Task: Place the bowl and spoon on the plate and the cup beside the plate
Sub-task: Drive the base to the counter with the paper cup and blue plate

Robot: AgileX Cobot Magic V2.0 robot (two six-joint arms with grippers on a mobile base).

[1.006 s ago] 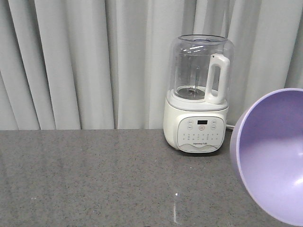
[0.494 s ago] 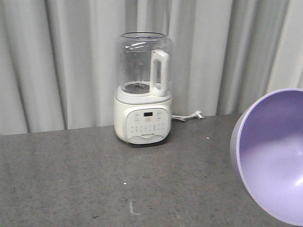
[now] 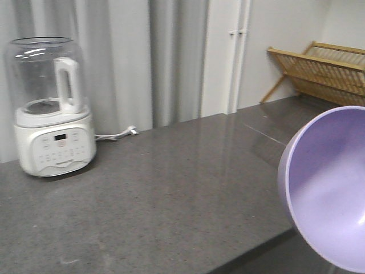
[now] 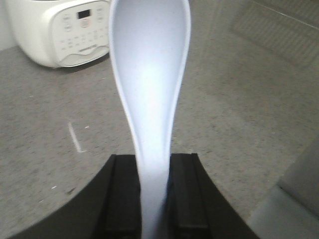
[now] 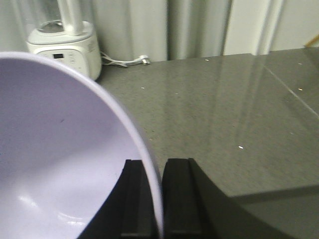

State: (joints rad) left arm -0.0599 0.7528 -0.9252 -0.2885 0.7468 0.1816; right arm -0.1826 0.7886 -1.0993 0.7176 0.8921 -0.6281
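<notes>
- Two arms are each carrying something. The left gripper (image 4: 153,191) is clenching the stubby handle of the spoon (image 4: 149,74). The right gripper (image 5: 152,199) is pinching the rim of the bowl (image 5: 60,149), one finger inside the wall and one outside.
- The spoon's long axis is running straight out from the left jaws. Its scoop is pointing away from the wrist with the hollow facing up toward the wrist camera, and it is hanging above the grey counter (image 3: 182,194).
- The bowl is hanging in the air at the right edge of the front view. It is tipped well over on its side with its mouth facing the front camera, and only the fingers are touching it.
- Neither the plate nor the cup is showing in any view, so I cannot tell which way they are lying from either gripper or which arm is nearer.
- The visible counter is holding only a white blender (image 3: 51,114) at the back left, its loose cable (image 3: 117,134) just beside it, and a wooden rack (image 3: 319,71) at the far right.
- Judging from this, the coming move is turning on bringing the plate into view. The bowl is then needing to be levelled, mouth up, before going down on the plate. The spoon, sticking out along the left wrist's line, is probably needing to approach scoop first and lie flat beside the bowl.
</notes>
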